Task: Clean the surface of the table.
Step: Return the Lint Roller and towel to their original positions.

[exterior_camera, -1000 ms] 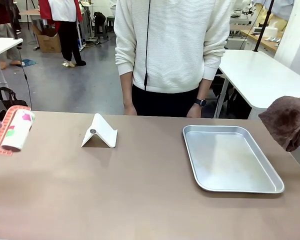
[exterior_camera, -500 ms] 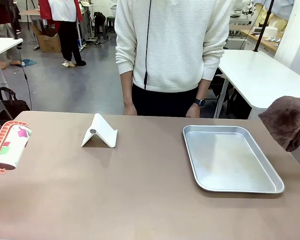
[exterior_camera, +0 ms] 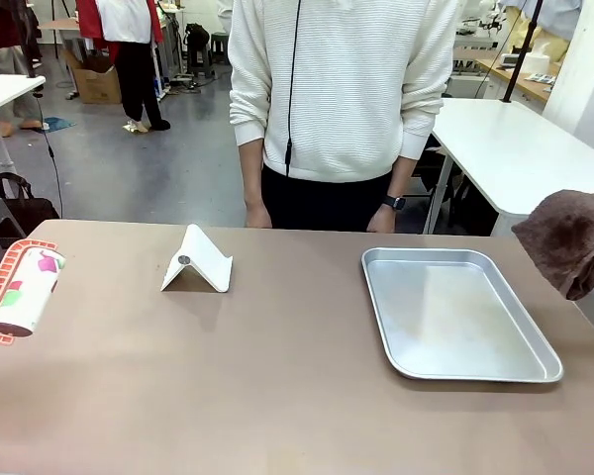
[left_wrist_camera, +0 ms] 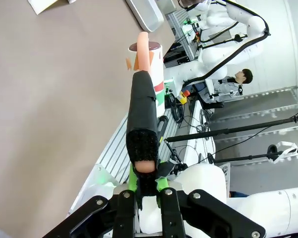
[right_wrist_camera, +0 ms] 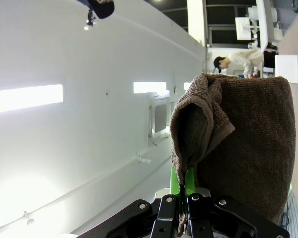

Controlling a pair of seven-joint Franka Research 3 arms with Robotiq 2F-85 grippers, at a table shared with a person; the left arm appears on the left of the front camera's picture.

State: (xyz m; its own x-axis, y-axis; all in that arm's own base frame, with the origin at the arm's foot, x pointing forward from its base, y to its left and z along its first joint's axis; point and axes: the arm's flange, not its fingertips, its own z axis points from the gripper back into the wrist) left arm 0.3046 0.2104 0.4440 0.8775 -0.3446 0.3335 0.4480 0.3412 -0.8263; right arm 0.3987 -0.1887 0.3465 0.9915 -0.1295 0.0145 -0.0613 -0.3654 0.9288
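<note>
While table (left_wrist_camera: 44, 99) lies beside left gripper (left_wrist_camera: 145, 184)

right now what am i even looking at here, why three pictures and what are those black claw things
It is one moment seen by three cameras. The front view looks across a brown table toward a person standing at the far side. On the table lie a shallow metal tray and a small folded white stand.

The other two pictures come from cameras on the wrists of two robot arms, looking along their claws, which are two-finger grippers.

The left gripper is shut on the black handle of a lint roller; in the front view the roller sits at the table's left edge.

The right gripper is shut on a brown towel, seen at the right edge in the front view, held off the table.
</note>
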